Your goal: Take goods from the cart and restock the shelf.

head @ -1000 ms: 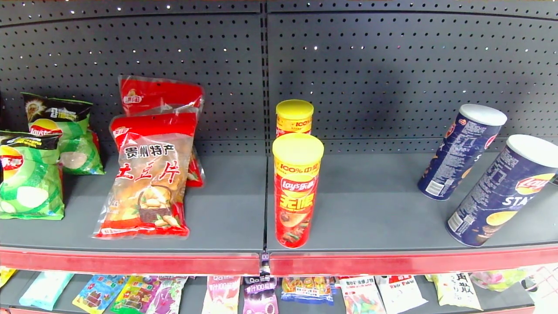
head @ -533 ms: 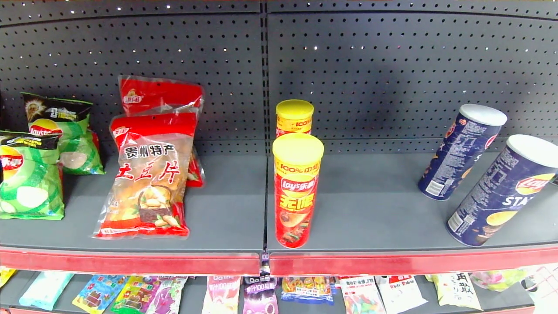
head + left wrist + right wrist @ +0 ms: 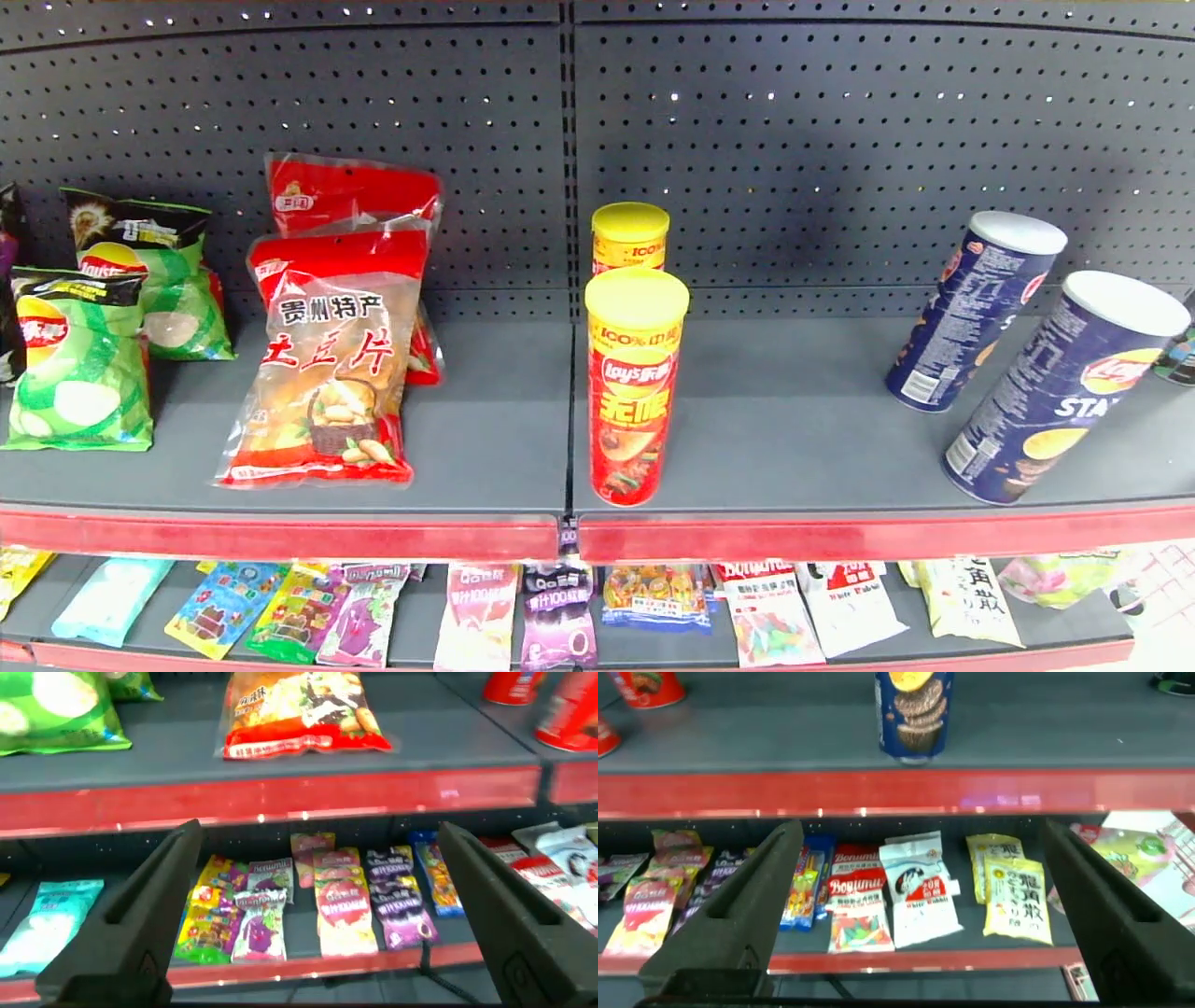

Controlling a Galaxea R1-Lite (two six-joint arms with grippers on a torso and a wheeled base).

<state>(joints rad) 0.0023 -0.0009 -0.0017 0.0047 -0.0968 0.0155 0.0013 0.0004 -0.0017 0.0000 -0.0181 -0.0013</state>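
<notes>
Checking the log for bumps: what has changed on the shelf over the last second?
Only the head camera shifted, showing more of the lower shelf. No goods moved: red canisters, blue canisters and red snack bags stand as before. The left gripper and right gripper are open, empty.

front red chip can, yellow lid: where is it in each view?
Head view: front red can upright at centre, just behind the red shelf-edge strip.
Left wrist view: only its base, cut by the frame, nearer than the back red can.
Right wrist view: a sliver of its base at the frame edge.
Shared landmark: the red shelf-edge strip in front of it.
</notes>
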